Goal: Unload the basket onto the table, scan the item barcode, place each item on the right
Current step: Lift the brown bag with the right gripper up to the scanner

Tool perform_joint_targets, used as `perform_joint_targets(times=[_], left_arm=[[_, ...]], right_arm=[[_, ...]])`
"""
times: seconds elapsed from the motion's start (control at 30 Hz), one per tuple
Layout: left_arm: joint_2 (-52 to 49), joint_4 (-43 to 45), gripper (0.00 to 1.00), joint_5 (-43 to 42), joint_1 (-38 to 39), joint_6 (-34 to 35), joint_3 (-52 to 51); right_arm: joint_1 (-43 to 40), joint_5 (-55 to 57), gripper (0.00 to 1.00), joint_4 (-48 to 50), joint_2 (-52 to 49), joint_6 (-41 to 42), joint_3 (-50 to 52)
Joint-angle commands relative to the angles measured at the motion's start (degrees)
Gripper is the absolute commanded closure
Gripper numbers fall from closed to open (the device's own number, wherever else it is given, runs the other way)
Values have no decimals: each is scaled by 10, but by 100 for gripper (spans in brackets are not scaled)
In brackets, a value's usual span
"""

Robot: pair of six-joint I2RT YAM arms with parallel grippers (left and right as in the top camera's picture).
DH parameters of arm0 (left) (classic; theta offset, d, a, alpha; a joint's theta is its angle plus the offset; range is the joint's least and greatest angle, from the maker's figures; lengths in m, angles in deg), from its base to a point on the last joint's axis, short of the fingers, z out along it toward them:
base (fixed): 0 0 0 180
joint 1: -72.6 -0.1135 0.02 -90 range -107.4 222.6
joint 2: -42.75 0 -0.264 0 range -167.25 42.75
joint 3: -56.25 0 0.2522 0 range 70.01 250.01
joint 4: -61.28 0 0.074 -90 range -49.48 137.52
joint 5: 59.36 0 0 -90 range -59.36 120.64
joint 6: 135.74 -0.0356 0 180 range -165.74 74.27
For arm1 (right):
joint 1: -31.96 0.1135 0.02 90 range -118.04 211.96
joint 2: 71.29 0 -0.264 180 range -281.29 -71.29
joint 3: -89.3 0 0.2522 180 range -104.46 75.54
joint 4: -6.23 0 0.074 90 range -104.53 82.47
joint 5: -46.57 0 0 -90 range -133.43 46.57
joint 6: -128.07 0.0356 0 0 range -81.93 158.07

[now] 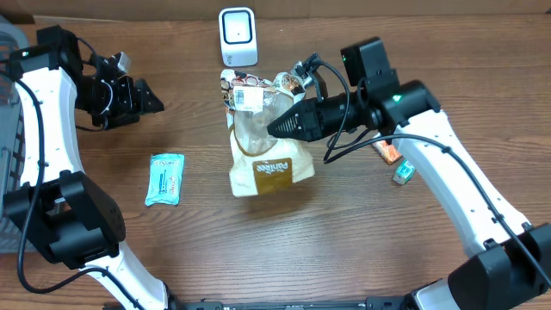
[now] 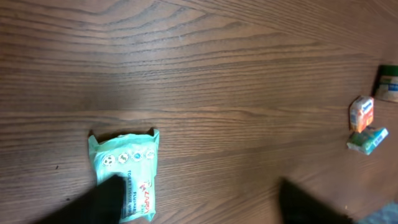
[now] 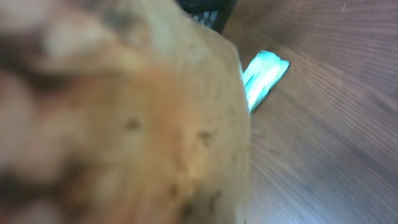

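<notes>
A: Teal and glossy up front: the flat wipes packet (image 1: pixel 164 178) lies on the wood-grain table (image 1: pixel 362 250). Off to the right sit a small orange carton (image 1: pixel 387 152) and a teal carton (image 1: pixel 403 174), close under the right arm.

B: Mid-table, the star: the bread bag (image 1: pixel 263 151). Clear crinkly film on top, tan printed band at the base, lumpy loaf shapes inside. The right gripper (image 1: pixel 277 126) has its jaws pressed together on the film, pinching the bag's upper half.

A: Thin film in a narrow pinch, that's my worry. It could slip or stretch, and the heavy end would slump.

B: And wrinkles! A white label (image 1: pixel 248 97) sits by the bunched neck. It carries the barcode, but creased, shiny plastic could spoil a read.

A: A swing of that arm might also clip the cartons.

B: Further back, the left gripper (image 1: pixel 148 96) hangs over bare wood, jaws spread wide, holding nothing.

A: Farthest off is the white scanner (image 1: pixel 238 36), rounded and upright, the bag's neck just before it. If the code faces away, no scan.
</notes>
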Motion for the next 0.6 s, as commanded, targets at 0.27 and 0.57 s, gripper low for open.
perform_joint_targets(times=[0.27,0.57], left_arm=[[14,3,1,89,-2,3,11],[14,3,1,89,-2,3,11]], right_arm=[[58,368,96,-31,17,-37,-113],[149,838,96,217,-51,-137,-111]])
